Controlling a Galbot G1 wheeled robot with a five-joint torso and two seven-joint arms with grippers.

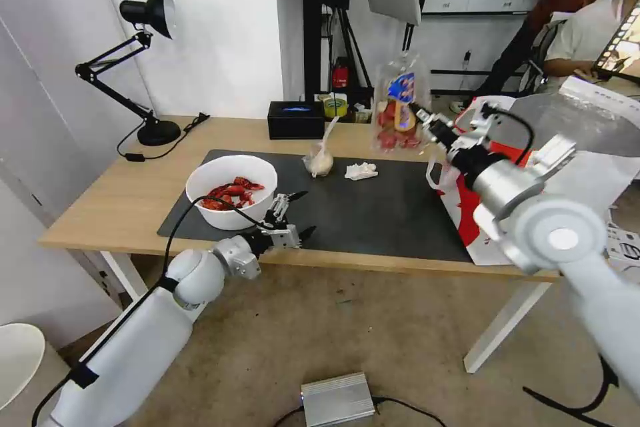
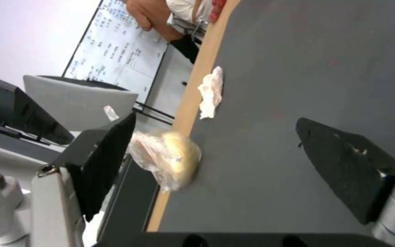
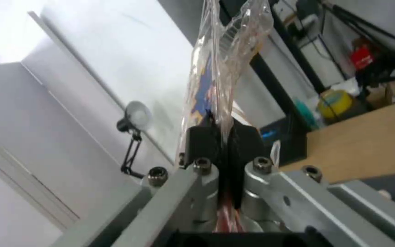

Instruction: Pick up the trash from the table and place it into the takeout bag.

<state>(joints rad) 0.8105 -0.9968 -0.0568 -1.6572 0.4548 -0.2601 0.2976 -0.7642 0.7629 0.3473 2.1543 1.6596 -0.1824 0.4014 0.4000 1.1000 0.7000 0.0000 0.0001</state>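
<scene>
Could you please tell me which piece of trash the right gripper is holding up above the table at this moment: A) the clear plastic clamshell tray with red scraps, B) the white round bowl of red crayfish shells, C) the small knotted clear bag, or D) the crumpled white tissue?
A: the right gripper is shut on the clear plastic clamshell tray with red scraps, lifted off the table.

No lettering legible anywhere; the whiteboard [image 2: 115, 58] writing is too blurred.

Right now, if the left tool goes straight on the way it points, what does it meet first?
Probably the small knotted clear bag: the open left tool points along the dark mat with the bag ahead near one finger's side. The crumpled tissue lies farther on. Depth is uncertain.
</scene>
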